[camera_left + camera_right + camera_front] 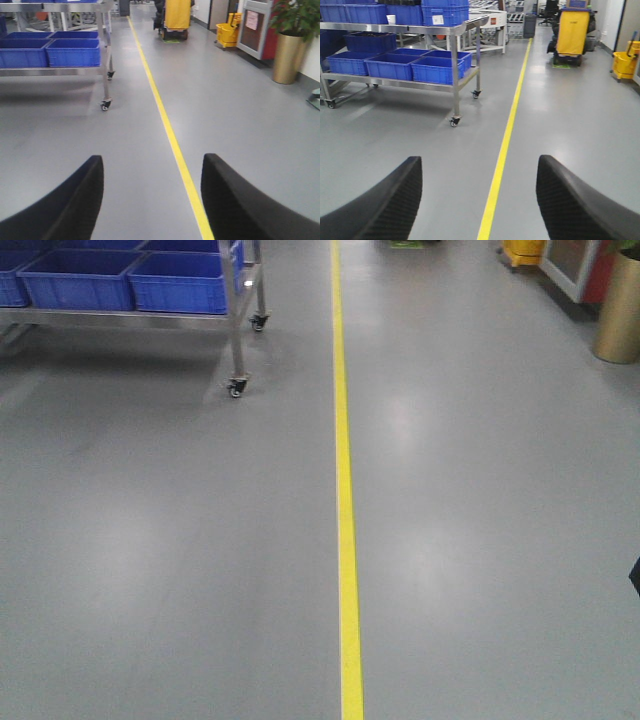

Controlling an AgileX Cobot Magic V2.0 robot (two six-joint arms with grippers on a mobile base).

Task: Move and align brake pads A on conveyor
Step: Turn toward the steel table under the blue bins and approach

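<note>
Brake pads A do not show in any of the three views, and neither does the conveyor. The cameras see a grey workshop floor [180,540] with a yellow floor line [345,490] running along it. A wheeled steel trolley [455,75] carrying blue bins [392,67] stands to one side. Further down are a yellow cleaning cart [572,30], a yellow mop bucket [227,35] and a gold planter [287,57].

With the parts out of sight, handling has to be judged by kind. A brake pad should be stiff and dense for its size, with a gritty face that is not slippery, and it is unlikely to be harmed by a firm pinch. It would lie flat and low on the belt. The sensible hold is probably across its narrow width near mid-length, so that it hangs level and can be turned into line.

The left gripper [150,167] is spread wide. Its black textured fingers [70,205] stand well apart, with only floor between them, and they touch nothing. The right gripper [477,165] is likewise released and wide, and it carries nothing. Both point out over the floor.
</note>
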